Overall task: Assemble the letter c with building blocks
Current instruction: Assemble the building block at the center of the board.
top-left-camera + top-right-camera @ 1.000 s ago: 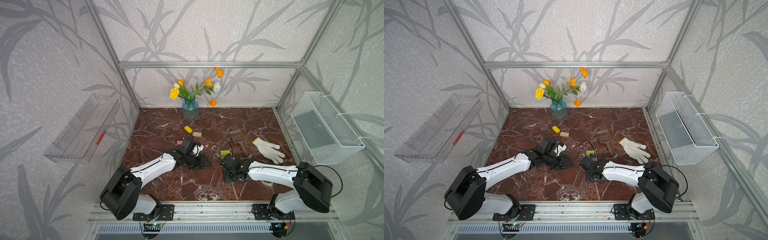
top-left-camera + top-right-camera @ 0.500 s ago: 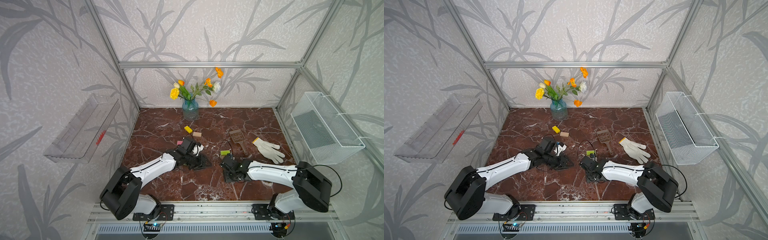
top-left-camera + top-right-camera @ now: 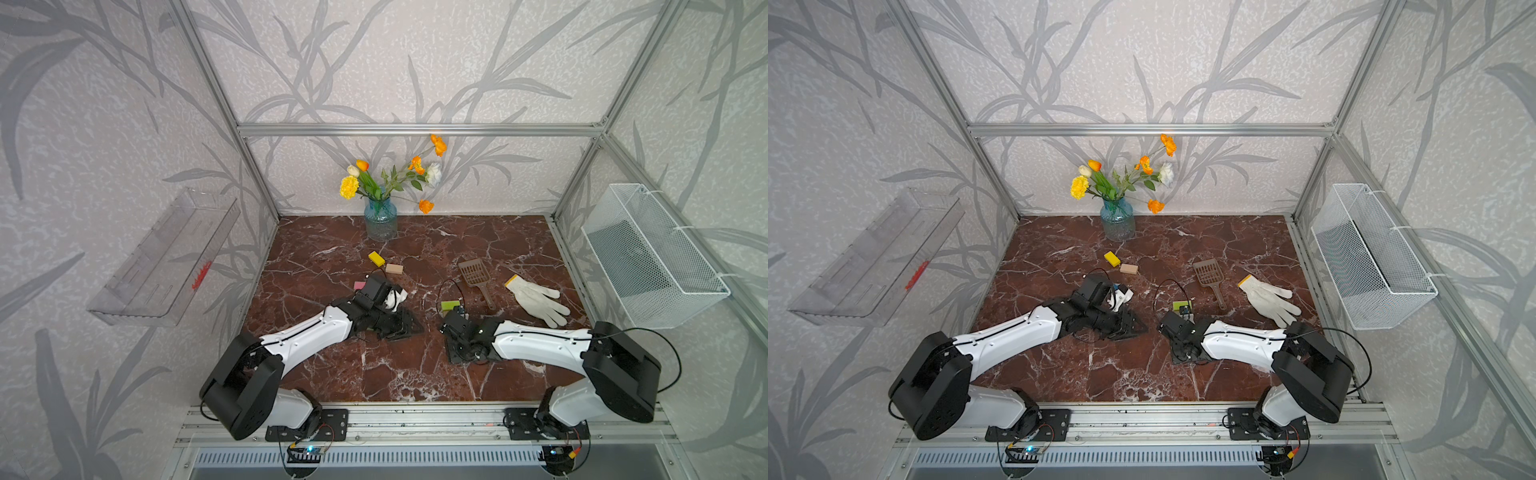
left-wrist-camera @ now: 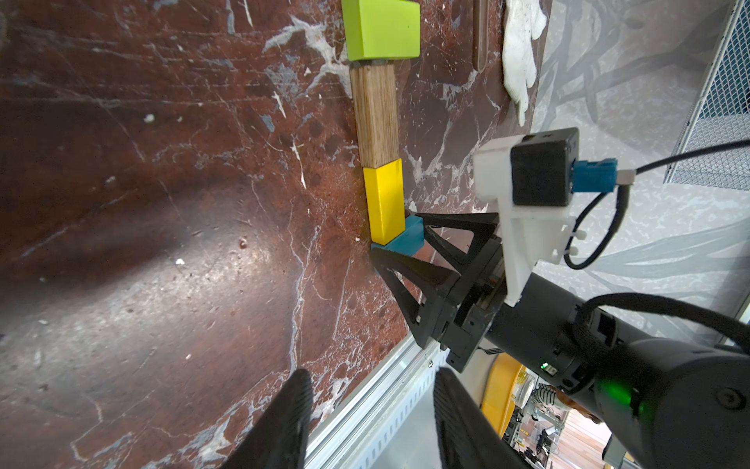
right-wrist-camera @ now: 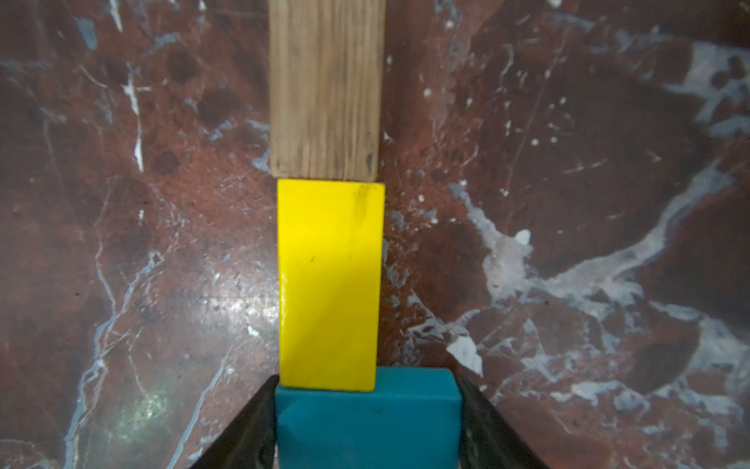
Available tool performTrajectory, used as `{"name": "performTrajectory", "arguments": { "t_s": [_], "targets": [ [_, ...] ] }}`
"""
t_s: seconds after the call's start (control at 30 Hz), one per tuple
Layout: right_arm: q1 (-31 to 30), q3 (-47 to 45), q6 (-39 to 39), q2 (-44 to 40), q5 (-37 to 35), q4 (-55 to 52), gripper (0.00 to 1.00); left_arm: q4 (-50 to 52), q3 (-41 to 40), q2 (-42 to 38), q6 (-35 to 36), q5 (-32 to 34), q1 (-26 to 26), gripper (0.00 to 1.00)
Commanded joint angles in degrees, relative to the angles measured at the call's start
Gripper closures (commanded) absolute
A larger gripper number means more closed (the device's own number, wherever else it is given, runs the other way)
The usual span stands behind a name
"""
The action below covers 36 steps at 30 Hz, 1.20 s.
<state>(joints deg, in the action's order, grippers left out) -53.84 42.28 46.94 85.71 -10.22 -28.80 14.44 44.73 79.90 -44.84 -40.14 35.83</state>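
Teal block (image 5: 367,422) in right pincer (image 5: 368,385), against yellow block (image 5: 330,280)

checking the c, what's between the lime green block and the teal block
A wood block, then a yellow block, end to end, in the left wrist view.

Grey leaf-print walls (image 3: 415,62) all rnd, alu frame (image 3: 415,129) at corners. Red-brown marble top (image 3: 478,237) w/ white veins. Clear shelf (image 3: 166,262) at 9 o'clock, wire basket (image 3: 665,266) at 3, flower vase (image 3: 380,220) at 12. Even light.
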Motion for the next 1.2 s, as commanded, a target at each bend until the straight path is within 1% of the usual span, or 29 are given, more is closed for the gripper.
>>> {"name": "performTrajectory", "arguments": {
  "t_s": [0.0, 0.07, 0.13, 0.27, 0.37, 0.43, 0.6, 0.67, 0.73, 0.83, 0.9, 0.97, 1.03, 1.1, 1.17],
  "targets": [
    [0.0, 0.8, 0.5, 0.2, -1.9, -2.2, 0.24, -0.7, -0.5, -0.4, -0.2, 0.6, -0.1, 0.51],
    [0.0, 0.5, 0.5, -0.1, -2.0, -2.4, 0.20, -0.7, -0.5, -0.2, -0.3, 0.6, -0.1, 0.51],
    [0.0, 0.4, 0.4, -0.6, -2.1, -2.3, 0.18, -0.8, -0.4, -0.1, -0.3, 0.4, -0.1, 0.51],
    [0.0, 0.2, 0.6, -2.5, -2.3, -3.1, 0.18, -0.7, -0.4, -0.4, -0.3, 0.5, -0.1, 0.51],
    [0.0, 0.8, 0.6, -5.7, -2.3, -5.0, 0.18, -0.4, -0.2, -0.5, -0.3, 0.7, -0.1, 0.51],
    [0.5, 1.1, 0.6, -8.3, -2.1, -6.3, 0.18, 0.7, 0.2, -0.8, -0.3, 2.0, -0.1, 0.51],
    [6.0, 1.8, -0.7, -14.7, 2.6, -7.6, 0.21, 4.5, 2.0, -1.4, -0.6, 7.1, -0.6, 0.49],
    [7.8, 2.6, -2.3, -16.7, 2.7, -8.2, 0.22, 5.9, 3.0, -1.2, -0.7, 9.4, -0.9, 0.43],
    [10.5, 4.0, -4.2, -18.1, 4.1, -9.0, 0.21, 8.1, 5.0, -0.8, 0.3, 13.0, -1.1, 0.34],
    [14.8, 6.1, -6.5, -18.3, 7.4, -9.8, 0.22, 11.0, 9.2, 0.0, 2.5, 18.2, -1.5, 0.29],
    [16.9, 7.5, -7.8, -17.7, 8.7, -10.3, 0.21, 12.2, 12.2, 1.2, 3.9, 21.9, -1.7, 0.28],
    [19.3, 8.5, -8.8, -16.3, 12.0, -9.9, 0.21, 14.5, 15.8, 3.3, 6.0, 26.8, -1.8, 0.27],
    [20.9, 9.9, -9.5, -14.5, 14.6, -9.9, 0.21, 18.7, 20.9, 6.5, 8.4, 32.4, -2.0, 0.27],
    [21.9, 11.1, -10.0, -13.0, 16.0, -10.0, 0.21, 22.5, 26.2, 9.7, 10.5, 36.7, -2.2, 0.27],
    [22.8, 11.7, -12.4, -11.9, 17.2, -10.1, 0.21, 25.4, 30.8, 12.7, 12.2, 39.8, -2.7, 0.27]
  ]
}}
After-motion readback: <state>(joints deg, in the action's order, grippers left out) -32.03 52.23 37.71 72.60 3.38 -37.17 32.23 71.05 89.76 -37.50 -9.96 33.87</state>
